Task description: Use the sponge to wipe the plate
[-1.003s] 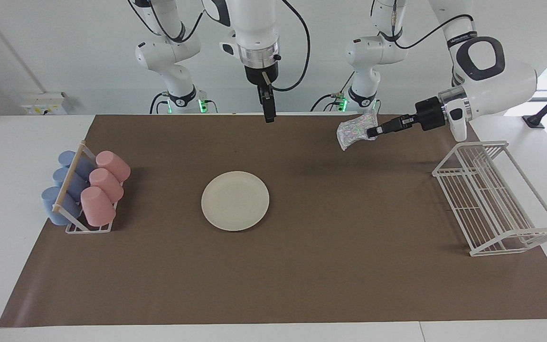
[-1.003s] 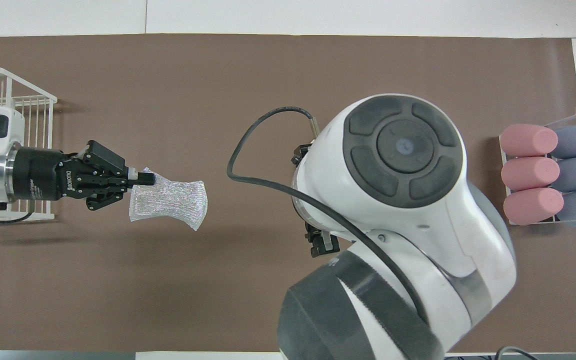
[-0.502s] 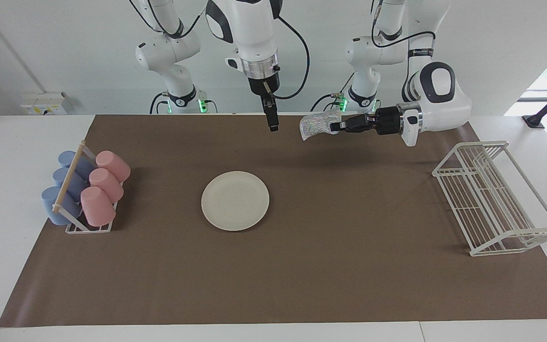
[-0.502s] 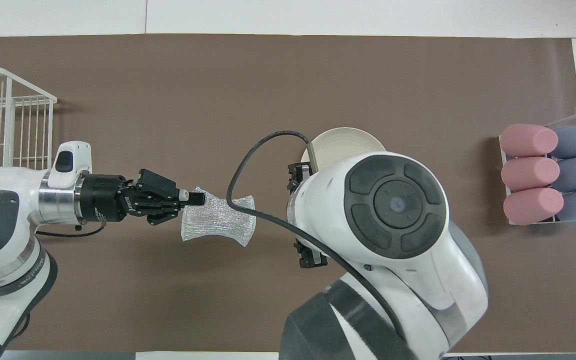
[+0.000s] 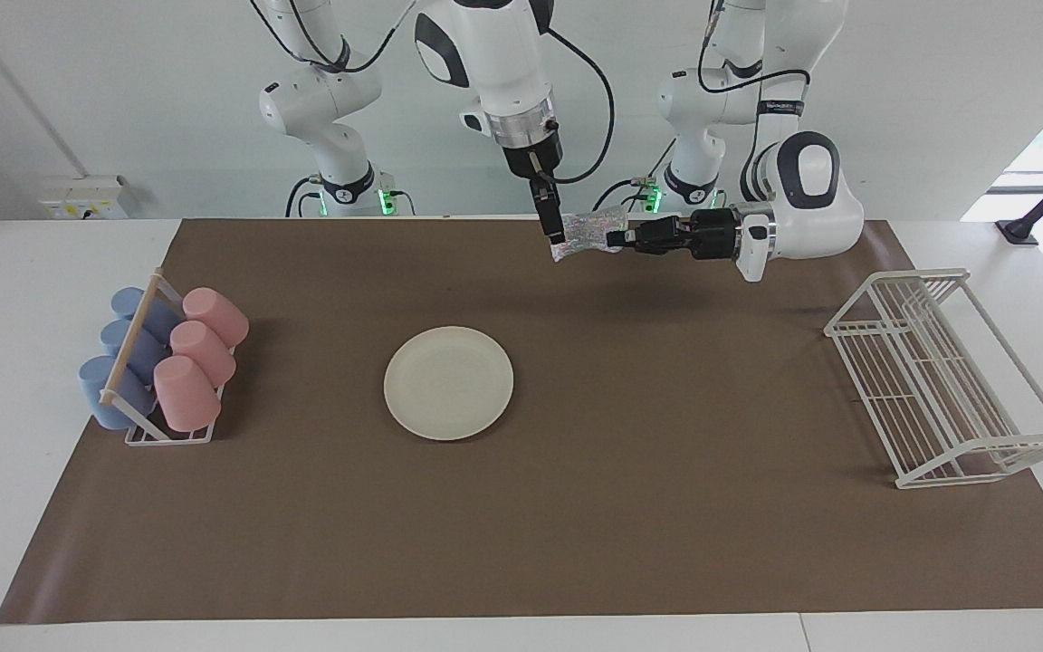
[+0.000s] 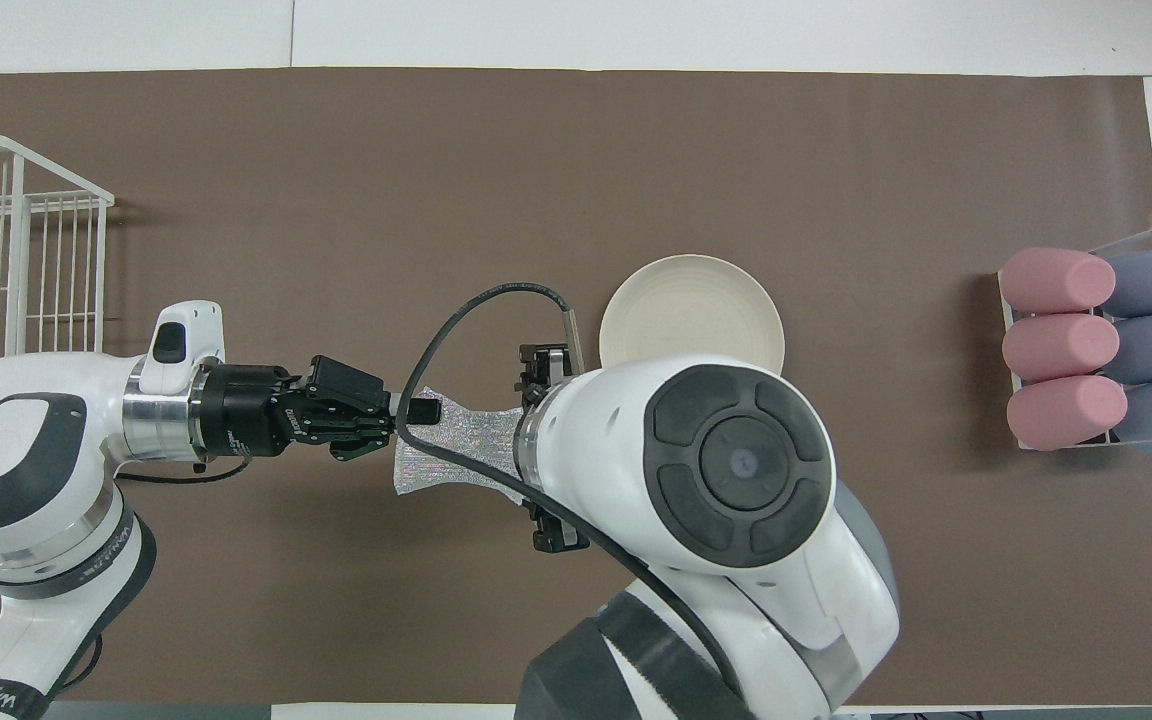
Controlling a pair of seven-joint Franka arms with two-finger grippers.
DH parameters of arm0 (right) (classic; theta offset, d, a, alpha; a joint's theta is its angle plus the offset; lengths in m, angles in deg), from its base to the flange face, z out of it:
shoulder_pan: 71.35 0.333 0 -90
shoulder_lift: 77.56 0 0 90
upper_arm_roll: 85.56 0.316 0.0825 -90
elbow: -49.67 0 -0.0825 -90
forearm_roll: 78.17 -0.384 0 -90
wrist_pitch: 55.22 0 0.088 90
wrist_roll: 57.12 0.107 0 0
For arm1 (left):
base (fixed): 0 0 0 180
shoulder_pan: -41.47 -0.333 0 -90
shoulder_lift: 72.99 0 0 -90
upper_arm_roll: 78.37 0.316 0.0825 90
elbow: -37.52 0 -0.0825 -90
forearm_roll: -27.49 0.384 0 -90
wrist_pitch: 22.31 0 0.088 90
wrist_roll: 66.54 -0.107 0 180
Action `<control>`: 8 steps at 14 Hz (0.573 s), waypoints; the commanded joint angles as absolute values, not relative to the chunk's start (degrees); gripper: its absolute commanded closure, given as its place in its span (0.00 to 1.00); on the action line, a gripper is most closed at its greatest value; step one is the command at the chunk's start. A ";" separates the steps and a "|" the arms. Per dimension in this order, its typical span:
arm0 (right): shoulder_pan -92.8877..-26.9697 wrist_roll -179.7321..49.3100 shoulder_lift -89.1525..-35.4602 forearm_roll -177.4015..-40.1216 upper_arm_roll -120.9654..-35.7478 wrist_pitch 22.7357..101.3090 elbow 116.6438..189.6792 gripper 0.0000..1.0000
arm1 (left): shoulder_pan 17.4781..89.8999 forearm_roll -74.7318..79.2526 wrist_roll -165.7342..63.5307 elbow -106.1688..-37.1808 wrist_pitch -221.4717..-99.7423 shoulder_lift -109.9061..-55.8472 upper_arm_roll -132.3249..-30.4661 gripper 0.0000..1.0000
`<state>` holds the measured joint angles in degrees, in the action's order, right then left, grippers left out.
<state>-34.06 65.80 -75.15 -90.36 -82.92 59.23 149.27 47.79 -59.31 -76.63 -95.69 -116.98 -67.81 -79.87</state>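
Passing the sponge point(image 5: 587, 234), held in the air over the table's point(image 5: 666, 507) middle by the left claw point(image 5: 614, 239) pinched on one end, calls for the wide-open right claw point(image 5: 554, 232) to clamp its free end firmly before release, the plate point(image 5: 448, 382) waiting mid-table.

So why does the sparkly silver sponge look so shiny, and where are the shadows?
Facing view: the glittery silver-white sponge catches the light in coloured speckles, and soft dark shadows of the arms lie on the brown mat beneath them. Overhead view: the right arm's big white joint blocks part of the round cream-white plate; nothing looks blurred.
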 commanded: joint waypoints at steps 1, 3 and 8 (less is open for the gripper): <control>-32.78 68.03 -75.01 -93.01 -82.92 65.08 151.88 0.00 | 48.42 -60.67 -77.71 -96.77 -116.44 -67.28 -79.16 1.00; -32.51 68.12 -74.93 -95.30 -82.92 68.51 153.12 0.00 | 48.33 -60.76 -77.62 -96.77 -116.36 -67.28 -79.16 1.00; -31.71 68.21 -74.84 -95.40 -82.92 71.68 155.58 0.00 | 47.98 -60.67 -77.53 -96.69 -116.09 -67.28 -79.16 1.00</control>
